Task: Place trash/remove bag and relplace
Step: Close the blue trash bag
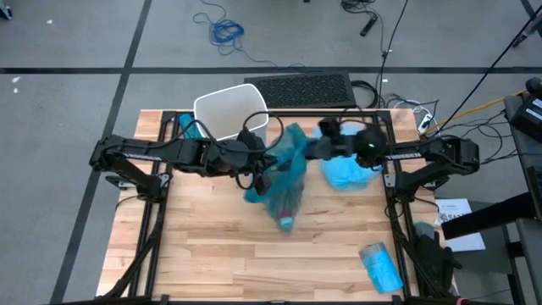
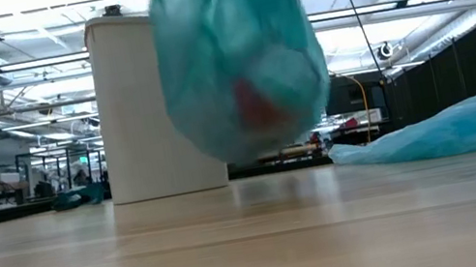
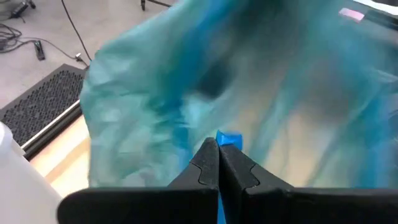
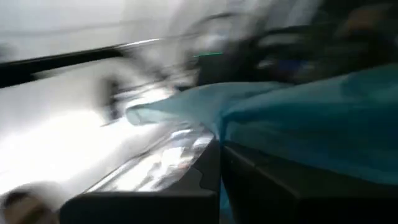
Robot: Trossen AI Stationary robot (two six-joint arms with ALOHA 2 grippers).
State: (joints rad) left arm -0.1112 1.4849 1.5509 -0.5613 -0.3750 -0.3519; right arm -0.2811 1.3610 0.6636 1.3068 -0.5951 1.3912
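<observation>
A teal plastic bag (image 1: 284, 182) hangs over the middle of the table between my two grippers, its bulging bottom (image 2: 247, 102) clear of the wood. Trash shows through the film as a red shape (image 2: 258, 105); the rest of it is hidden inside. My left gripper (image 1: 269, 161) is shut on the bag's top from the left. My right gripper (image 1: 309, 146) is shut on it from the right. The white bin (image 1: 230, 114) stands upright on the table at the far left, with no bag showing in it. My left gripper pinches a bunched fold of the bag's upper part (image 3: 229, 140) between its two shut fingers, coming from the table's left. The bag hangs below the hold, lifted clear of the table. My right gripper pinches the bag's upper film (image 4: 249, 124) between its shut fingers, coming from the table's right. The film runs away from the fingers in a drawn fold.
A pale blue bag (image 1: 349, 174) lies crumpled on the table right of centre. A blue packet (image 1: 381, 267) lies near the front right corner. A black ribbed mat (image 1: 301, 89) sits beyond the table's far edge. Bare wood spreads across the near half.
</observation>
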